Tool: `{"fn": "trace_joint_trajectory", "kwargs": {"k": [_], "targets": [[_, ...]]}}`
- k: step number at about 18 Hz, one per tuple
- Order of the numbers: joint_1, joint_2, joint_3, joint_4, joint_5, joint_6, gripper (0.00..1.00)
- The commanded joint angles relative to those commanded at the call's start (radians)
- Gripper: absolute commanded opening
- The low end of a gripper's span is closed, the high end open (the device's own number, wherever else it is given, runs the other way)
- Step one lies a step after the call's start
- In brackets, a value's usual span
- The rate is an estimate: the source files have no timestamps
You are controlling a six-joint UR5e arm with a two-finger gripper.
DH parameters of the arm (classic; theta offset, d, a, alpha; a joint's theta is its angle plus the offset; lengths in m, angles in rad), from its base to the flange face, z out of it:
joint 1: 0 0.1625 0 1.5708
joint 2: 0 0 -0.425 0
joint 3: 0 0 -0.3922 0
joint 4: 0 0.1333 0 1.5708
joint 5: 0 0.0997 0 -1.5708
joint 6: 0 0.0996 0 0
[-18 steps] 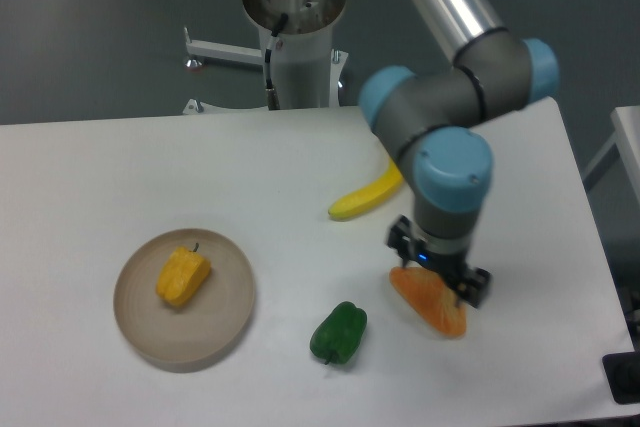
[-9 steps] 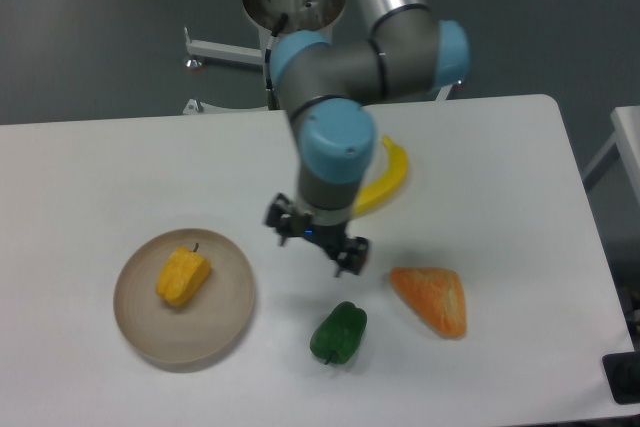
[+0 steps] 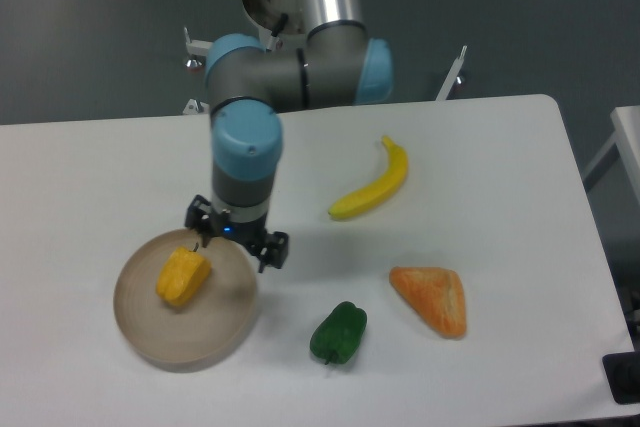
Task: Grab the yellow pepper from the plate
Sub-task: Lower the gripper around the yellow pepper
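**A:** Where does the small blocky yellow-orange bell pepper (image 3: 183, 276) lie from the two-finger hand (image 3: 237, 239)?

**B:** Down and to the left in the camera view, close by. The pepper rests on the round beige-tan plate (image 3: 205, 340), near the plate's middle. The hand hangs over the plate's upper right rim, off to the side of the pepper and not above it.

**A:** And the pepper's long axis?

**B:** Tilted: short dark stem up and to the right, toward the hand, the blunt end down and to the left.

**A:** Is the hand holding anything?

**B:** Nothing. Its fingers stand apart, one at each end of the dark bar under the wrist.

**A:** So the next move?

**B:** I'd judge a short shift left and toward the camera, then down, with the fingers across the pepper's narrow width.
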Motion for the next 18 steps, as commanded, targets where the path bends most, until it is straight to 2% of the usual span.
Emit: {"fn": "trace_joint_trajectory", "kwargs": {"k": [8, 18], "targets": [[-0.057, -0.011, -0.026, 0.012, 0.008, 0.000, 1.00], [-0.081, -0.032, -0.041, 0.045, 0.020, 0.005, 1.00]]}}
